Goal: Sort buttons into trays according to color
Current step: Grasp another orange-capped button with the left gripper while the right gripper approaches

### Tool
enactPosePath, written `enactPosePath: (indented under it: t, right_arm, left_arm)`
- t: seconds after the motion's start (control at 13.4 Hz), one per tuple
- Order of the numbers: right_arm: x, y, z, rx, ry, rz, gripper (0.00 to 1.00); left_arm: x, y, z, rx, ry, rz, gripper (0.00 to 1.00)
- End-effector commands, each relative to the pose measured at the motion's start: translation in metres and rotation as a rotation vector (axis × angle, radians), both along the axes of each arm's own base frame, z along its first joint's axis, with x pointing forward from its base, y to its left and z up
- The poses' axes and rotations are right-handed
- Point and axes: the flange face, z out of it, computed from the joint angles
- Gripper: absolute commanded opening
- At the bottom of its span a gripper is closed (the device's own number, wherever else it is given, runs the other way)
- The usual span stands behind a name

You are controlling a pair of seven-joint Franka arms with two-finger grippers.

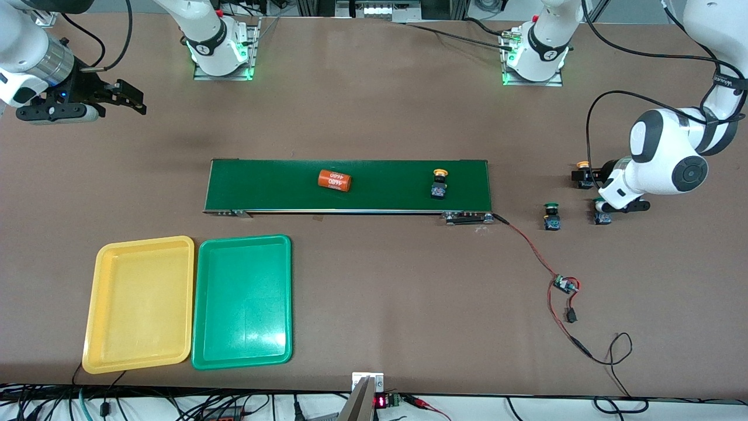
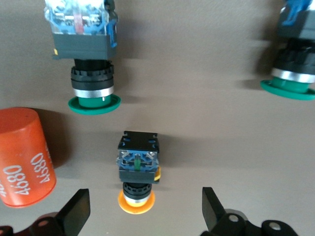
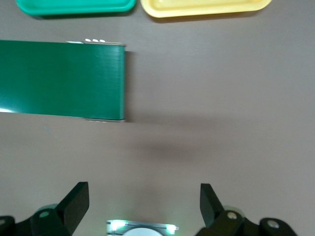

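Note:
One yellow-capped button (image 1: pixel 439 182) stands on the green belt. A second yellow one (image 1: pixel 582 175) (image 2: pixel 138 172) lies on the table at the left arm's end. My left gripper (image 1: pixel 605 193) (image 2: pixel 145 201) hangs open over it, a finger on each side of the cap, not touching. Two green-capped buttons (image 1: pixel 551 216) (image 1: pixel 602 213) lie close by, seen too in the left wrist view (image 2: pixel 91 64) (image 2: pixel 295 59). The yellow tray (image 1: pixel 140 304) and green tray (image 1: pixel 242 301) lie side by side, both bare. My right gripper (image 1: pixel 140 100) (image 3: pixel 143 194) waits open over bare table.
The conveyor belt (image 1: pixel 380 184) (image 3: pixel 59 78) carries an orange cylinder (image 1: pixel 334 180). Another orange cylinder (image 2: pixel 22 157) lies beside the buttons under the left arm. Red-black wires and a small circuit board (image 1: pixel 564 285) trail from the belt's end toward the front camera.

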Motion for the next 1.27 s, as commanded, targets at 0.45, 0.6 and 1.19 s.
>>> enactPosePath:
  t: [0.45, 0.6, 1.19]
  right_arm:
    - [0.004, 0.044, -0.005, -0.024, -0.024, 0.111, 1.0]
    - [0.003, 0.085, -0.009, -0.034, -0.025, 0.083, 1.0]
    - [0.001, 0.248, -0.064, 0.055, -0.035, 0.019, 1.0]
  left_arm:
    - [-0.006, 0.01, -0.031, -0.033, 0.022, -0.018, 1.0]
    - [-0.008, 0.01, -0.036, -0.039, 0.031, -0.016, 1.0]
    - [0.0, 0.012, -0.019, -0.024, 0.001, -0.027, 0.04]
